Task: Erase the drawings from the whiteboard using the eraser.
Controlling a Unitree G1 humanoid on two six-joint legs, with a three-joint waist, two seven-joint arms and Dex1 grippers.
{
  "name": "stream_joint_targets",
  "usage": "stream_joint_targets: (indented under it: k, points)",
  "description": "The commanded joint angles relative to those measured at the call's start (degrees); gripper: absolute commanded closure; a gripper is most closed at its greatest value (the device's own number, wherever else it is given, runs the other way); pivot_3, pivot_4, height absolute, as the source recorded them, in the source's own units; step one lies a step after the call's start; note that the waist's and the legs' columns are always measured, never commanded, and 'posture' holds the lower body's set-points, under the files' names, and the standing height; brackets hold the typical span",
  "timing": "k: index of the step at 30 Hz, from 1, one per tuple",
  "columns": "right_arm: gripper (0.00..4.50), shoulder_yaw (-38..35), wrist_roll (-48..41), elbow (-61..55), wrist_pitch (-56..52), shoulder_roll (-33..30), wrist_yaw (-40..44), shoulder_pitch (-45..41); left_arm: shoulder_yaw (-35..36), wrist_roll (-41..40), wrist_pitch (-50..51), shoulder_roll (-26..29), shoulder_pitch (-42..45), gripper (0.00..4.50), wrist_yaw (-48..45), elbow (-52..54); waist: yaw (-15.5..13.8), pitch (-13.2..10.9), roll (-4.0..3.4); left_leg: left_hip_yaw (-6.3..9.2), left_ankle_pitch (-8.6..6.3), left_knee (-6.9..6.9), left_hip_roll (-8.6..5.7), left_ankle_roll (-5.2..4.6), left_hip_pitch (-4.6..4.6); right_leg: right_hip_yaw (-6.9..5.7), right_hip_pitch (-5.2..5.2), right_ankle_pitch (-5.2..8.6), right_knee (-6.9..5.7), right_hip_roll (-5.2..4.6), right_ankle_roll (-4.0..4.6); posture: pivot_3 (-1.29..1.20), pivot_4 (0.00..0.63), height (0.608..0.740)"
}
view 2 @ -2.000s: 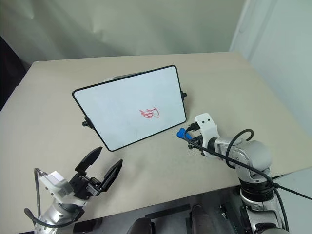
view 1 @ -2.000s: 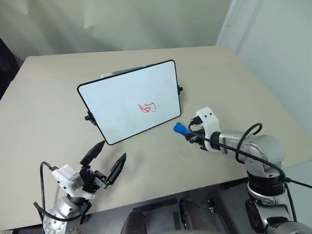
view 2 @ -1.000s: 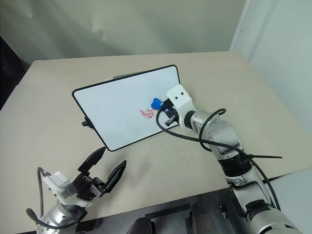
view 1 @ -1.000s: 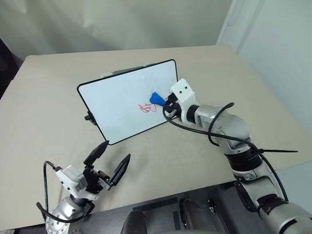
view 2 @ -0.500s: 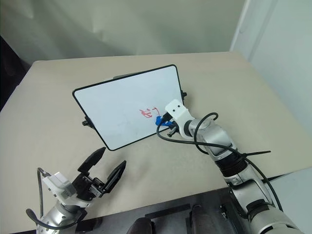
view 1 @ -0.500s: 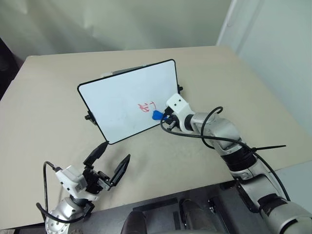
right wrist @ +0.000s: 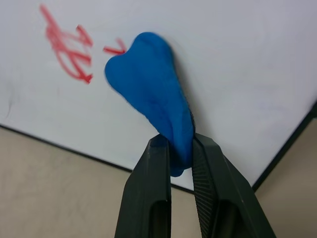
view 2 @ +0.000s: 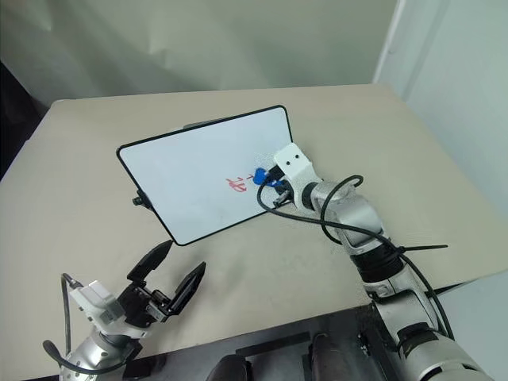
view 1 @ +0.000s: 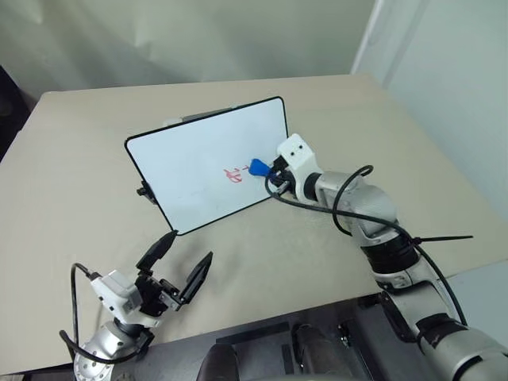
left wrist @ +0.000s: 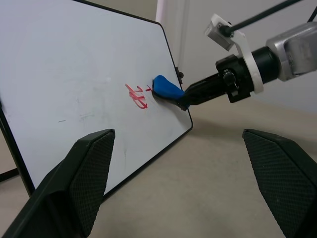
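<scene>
The left gripper [view 1: 176, 266] hangs low at the near left, over the near edge of the table [view 1: 71, 182]. Its two black fingers [left wrist: 84, 173] are spread wide apart and hold nothing. They point at the board from the near side, well apart from it. The board [view 1: 190, 171] stands up on the table, a bit left of the middle, tipped back, with its white face to the robot. A small black knob [view 1: 143, 191] sticks out at its left side, and another knob [view 2: 298, 155] peeks out at its right side. Something pale shows just over its far top edge, but the board hides most of it, so what it is cannot be told. The drawings [view 1: 234, 174] are red and sit on the right half of the white face. One tiny red stroke [right wrist: 115, 49] sits apart from the rest, right at the tip of the eraser [view 1: 258, 167]. The strokes are too small to say what they picture. The blue eraser is just right of the drawings, with its tip on the white face. The right gripper [right wrist: 181, 153] comes in from the right and is shut tight on the near end of the eraser. Its fingers hide that end.
</scene>
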State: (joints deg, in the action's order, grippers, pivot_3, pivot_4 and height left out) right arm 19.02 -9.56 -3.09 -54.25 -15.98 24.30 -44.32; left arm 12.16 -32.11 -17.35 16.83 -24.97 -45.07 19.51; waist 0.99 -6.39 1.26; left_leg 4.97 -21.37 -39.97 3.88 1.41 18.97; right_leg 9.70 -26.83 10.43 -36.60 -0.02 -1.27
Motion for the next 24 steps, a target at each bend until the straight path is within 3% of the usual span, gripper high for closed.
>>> stream_joint_targets:
  k: [1,14,24]
  points:
    - [4.1,2.47,0.85,-2.62,0.7,-0.85,2.29,1.58,-0.28,-0.19,-0.81,-0.11,-0.02,0.0,-0.33,1.02,-0.01,0.0,0.0,0.0,0.04,0.0,0.0,0.1,0.01,0.0,0.0,0.0,0.0,0.0,0.0,0.0,0.15,0.74]
    - [4.1,-6.78,1.2,1.94,5.69,2.72,-1.42,-6.03,0.2,-0.43,-0.73,0.0,0.3,0.0,-0.18,0.57,0.02,-0.03,-0.04,0.04,-0.02,0.0,0.0,0.05,0.0,0.0,-0.04,0.0,-0.07,0.0,0.0,0.0,0.15,0.74]
    - [4.1,2.34,2.44,-0.94,1.07,1.19,2.95,-0.02,0.36,-0.45,-0.67,0.02,0.49,0.0,-0.02,0.4,0.04,-0.03,-0.05,0.06,0.0,0.0,0.0,0.45,0.01,0.0,-0.04,0.01,-0.03,0.0,0.01,0.0,0.15,0.74]
